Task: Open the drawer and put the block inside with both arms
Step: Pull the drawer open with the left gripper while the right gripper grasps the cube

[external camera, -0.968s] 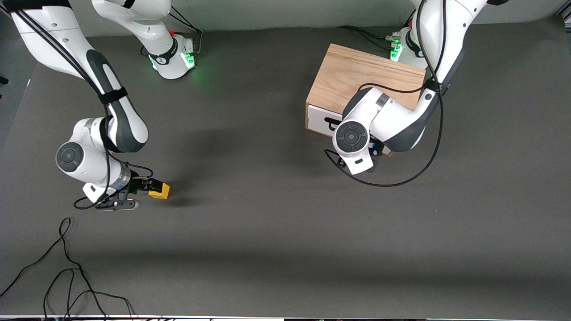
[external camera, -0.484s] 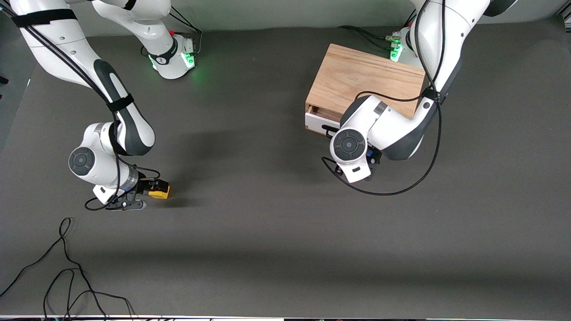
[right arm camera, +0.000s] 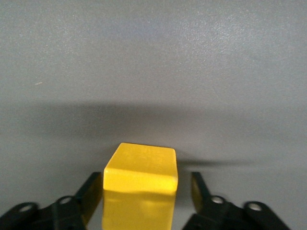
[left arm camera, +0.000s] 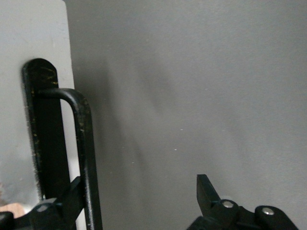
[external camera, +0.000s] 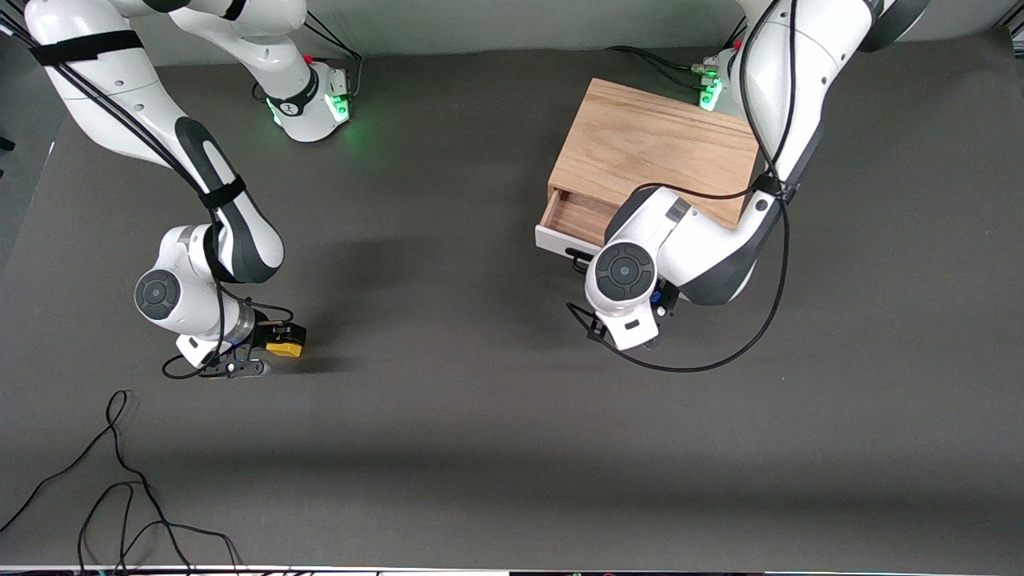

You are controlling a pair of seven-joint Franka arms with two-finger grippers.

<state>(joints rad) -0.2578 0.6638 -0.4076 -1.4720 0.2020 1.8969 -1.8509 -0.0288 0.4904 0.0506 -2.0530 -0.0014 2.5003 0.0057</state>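
Drawer: the drawer (external camera: 572,220) stands partly open, its white front panel (external camera: 560,240) pulled out of the light oak box (external camera: 652,152) toward the front camera, a strip of brown wooden interior showing between panel and box. The box sits toward the left arm's end of the table (external camera: 480,400), close to that arm's green-lit base (external camera: 708,92).

Handle: the black wire bar handle (left arm camera: 85,158) runs along the white panel in the left wrist view; one end of it peeks out beside the arm's wrist in the front view.

Left gripper: the left gripper (left arm camera: 139,201) is at the drawer front, open wide. One finger (left arm camera: 60,208) sits between the bar and the panel, the other finger (left arm camera: 207,194) stands well apart over bare table. The wrist hides the gripper from the front camera.

Block: the yellow block (external camera: 286,346) rests on the table toward the right arm's end, well apart from the drawer and nearer to the front camera.

Right gripper: the right gripper (right arm camera: 146,191) is down at table level around the block, fingers spread wider than the cube, one on each side of it, with a narrow gap visible on at least one side.

Cables: loose black cables (external camera: 120,480) lie on the table near its front edge, at the right arm's end.
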